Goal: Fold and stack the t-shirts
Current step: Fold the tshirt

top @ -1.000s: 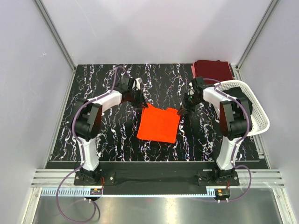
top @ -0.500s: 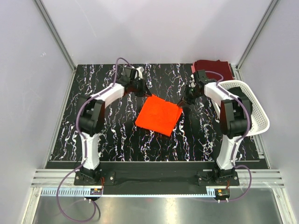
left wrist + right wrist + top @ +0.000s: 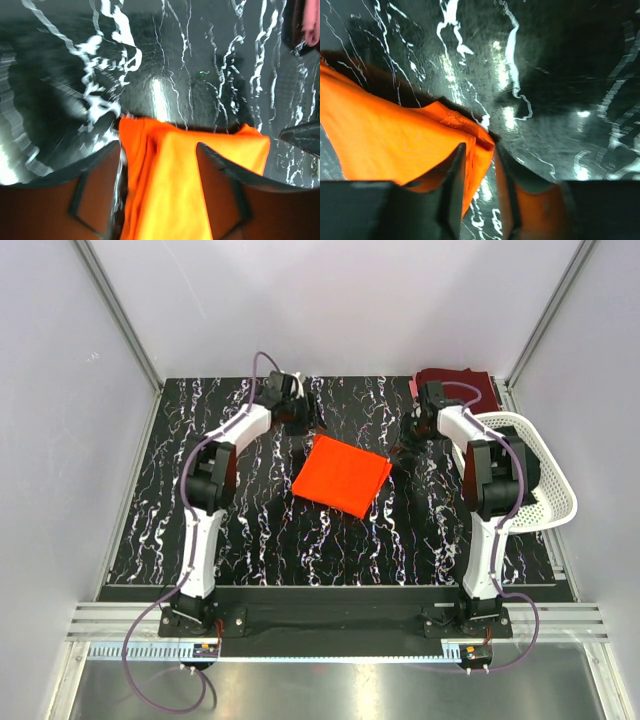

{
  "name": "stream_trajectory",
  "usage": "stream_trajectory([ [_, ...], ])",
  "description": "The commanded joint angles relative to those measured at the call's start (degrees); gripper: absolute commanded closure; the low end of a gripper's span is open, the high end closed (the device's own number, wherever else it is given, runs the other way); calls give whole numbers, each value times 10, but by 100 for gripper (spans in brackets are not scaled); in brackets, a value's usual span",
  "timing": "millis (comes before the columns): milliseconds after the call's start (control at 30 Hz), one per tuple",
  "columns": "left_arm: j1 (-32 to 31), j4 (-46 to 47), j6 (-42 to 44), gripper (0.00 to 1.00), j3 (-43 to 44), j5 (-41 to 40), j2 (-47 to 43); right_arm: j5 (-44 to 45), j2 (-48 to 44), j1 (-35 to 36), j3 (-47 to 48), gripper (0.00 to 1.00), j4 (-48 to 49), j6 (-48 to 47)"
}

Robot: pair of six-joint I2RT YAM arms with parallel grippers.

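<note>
A bright orange t-shirt (image 3: 342,475), folded into a square, lies flat on the black marbled table (image 3: 200,500) near the middle. My left gripper (image 3: 306,432) is at its back left corner. In the left wrist view the gripper (image 3: 159,150) stands open, its fingers (image 3: 95,190) wide apart, with the orange cloth (image 3: 170,185) lying loose between them. My right gripper (image 3: 404,452) is at the shirt's right corner; its jaws (image 3: 485,170) are parted around the orange corner (image 3: 475,145), with a gap showing. A folded dark maroon t-shirt (image 3: 460,388) lies at the back right.
A white perforated basket (image 3: 545,480) stands tilted at the table's right edge, beside the right arm. The enclosure's grey walls close the table in on three sides.
Both grippers carried the orange shirt a little toward the back, turning it slightly. Both were shut on its corners and have now opened.
</note>
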Motion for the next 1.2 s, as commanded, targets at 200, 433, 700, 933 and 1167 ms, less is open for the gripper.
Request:
stream_trajectory([
  [200, 6, 9, 36, 61, -161, 66, -227, -54, -106, 39, 0, 60, -55, -13],
  [433, 5, 145, -48, 100, -351, 168, -260, -301, -124, 115, -113, 100, 84, 80],
  [700, 6, 252, -100, 100, -393, 208, -165, -382, -52, 120, -158, 100, 54, -5],
  [933, 11, 207, -71, 100, -391, 167, -146, -343, -52, 95, -235, 100, 44, -55],
  [1167, 6, 135, -29, 100, -371, 154, -181, -308, -102, 80, -257, 100, 22, -46],
])
